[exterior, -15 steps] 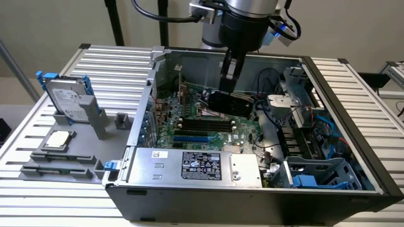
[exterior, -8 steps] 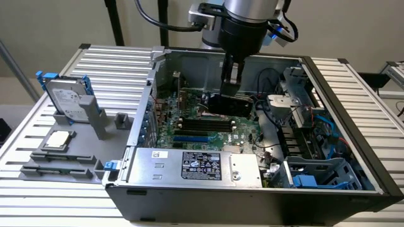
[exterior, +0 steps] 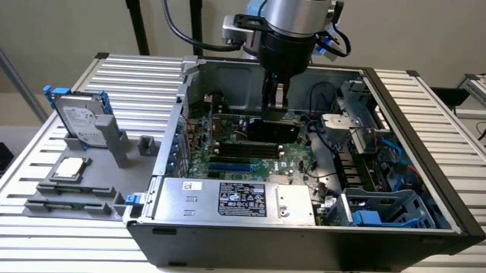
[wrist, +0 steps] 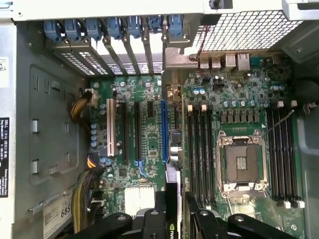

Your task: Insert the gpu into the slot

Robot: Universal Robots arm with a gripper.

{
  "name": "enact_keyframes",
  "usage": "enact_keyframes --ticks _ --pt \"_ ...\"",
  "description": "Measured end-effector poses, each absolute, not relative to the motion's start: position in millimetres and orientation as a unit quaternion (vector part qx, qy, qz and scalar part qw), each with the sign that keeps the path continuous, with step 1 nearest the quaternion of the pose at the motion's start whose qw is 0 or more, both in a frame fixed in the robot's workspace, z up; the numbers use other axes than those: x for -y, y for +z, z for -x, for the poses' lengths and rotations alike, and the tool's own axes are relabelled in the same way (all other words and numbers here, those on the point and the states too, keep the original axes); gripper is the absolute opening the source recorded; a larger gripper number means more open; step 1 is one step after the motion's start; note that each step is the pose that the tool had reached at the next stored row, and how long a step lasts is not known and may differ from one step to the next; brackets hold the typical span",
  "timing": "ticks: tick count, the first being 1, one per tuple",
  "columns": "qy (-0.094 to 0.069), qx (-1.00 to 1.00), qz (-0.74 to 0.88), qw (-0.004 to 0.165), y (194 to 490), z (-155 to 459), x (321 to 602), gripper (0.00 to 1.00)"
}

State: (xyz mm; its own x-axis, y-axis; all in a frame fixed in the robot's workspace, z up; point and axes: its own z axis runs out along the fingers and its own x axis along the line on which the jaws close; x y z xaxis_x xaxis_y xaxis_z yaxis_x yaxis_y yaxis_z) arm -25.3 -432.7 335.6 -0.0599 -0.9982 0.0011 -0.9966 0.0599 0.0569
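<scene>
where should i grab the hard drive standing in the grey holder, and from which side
The hard drive stands upright in the grey holder, top half free. Best come from above and close the pincer across its flat faces, between the blue rails.

In the wrist view the gpu [wrist: 173,214] is cut off by the frame edge, its face hidden, while the exterior view loses the arm [exterior: 297,17] past its top, and the power supply label [exterior: 241,199] is too small to read.
</scene>
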Motion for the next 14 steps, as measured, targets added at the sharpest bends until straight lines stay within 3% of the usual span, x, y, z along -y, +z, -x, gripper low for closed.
enact_keyframes --ticks 14 --pt "-0.024 0.725 -0.688 0.017 312.6 56.8 450.6 0.26"
